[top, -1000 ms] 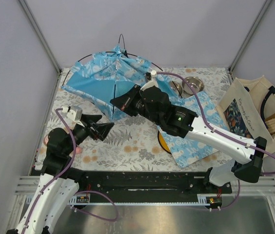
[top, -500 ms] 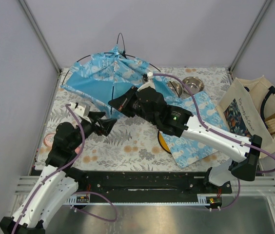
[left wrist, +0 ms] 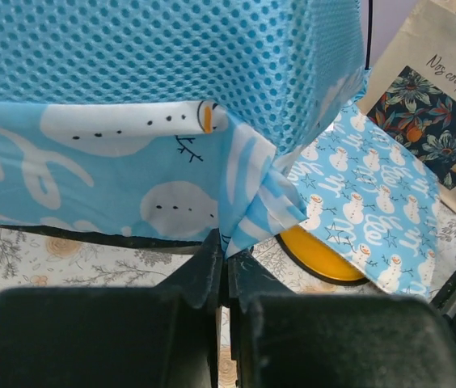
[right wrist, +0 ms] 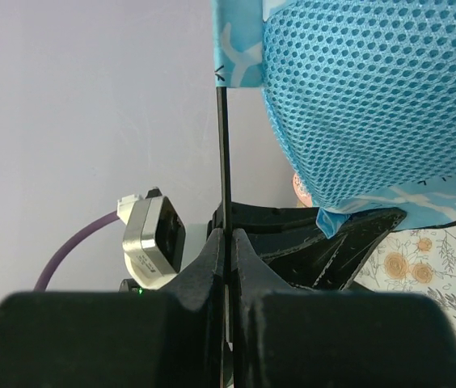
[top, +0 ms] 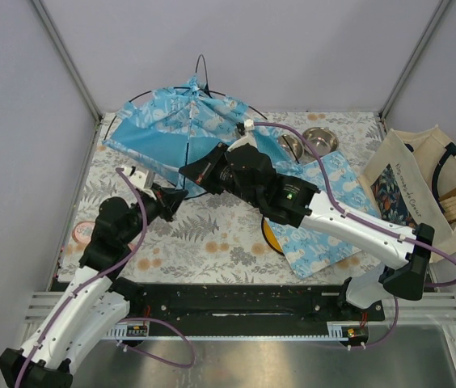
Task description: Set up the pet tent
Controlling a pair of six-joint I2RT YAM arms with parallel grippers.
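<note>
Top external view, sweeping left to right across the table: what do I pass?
Pinkish ring → left claw, pinching the pet tent corner → yellow disc → metal bowls → tote bag.

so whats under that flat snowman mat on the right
A yellow round thing pokes out from under the edge of the mat, lying on the floral table cover. Most of it is covered, so what it is cannot be told.
</note>
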